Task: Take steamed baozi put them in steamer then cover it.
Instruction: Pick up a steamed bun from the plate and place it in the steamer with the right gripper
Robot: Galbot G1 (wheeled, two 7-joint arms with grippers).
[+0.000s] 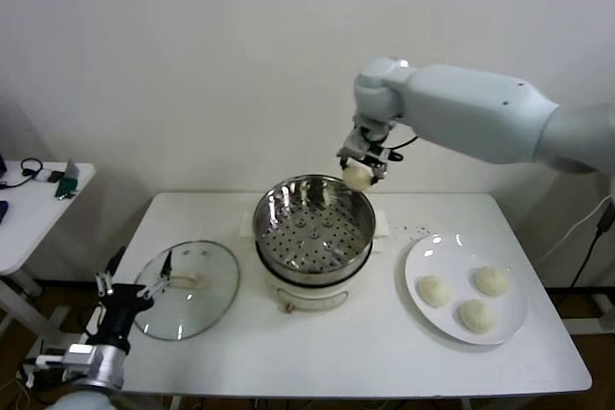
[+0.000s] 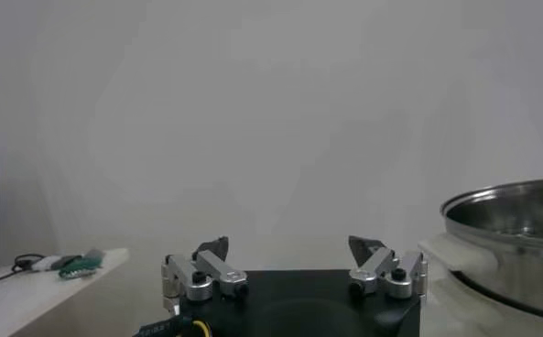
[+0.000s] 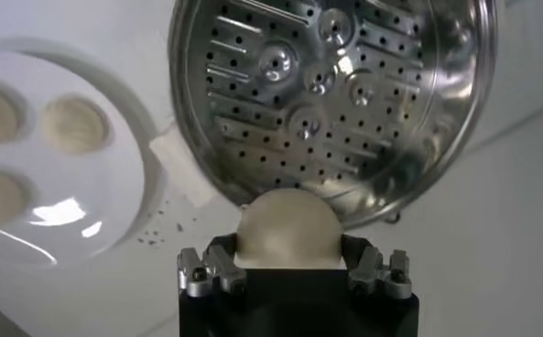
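Right gripper, jaws clamped on a smooth cream baozi, hangs over the shiny steamer; left gripper idles, jaws apart.

My right gripper hides the lower half of the bun I hold. On my right wrist view, the plate and steamer run off the edge.

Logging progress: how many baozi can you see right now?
4. One baozi is held in the right gripper above the steamer's far rim; three sit on the plate.
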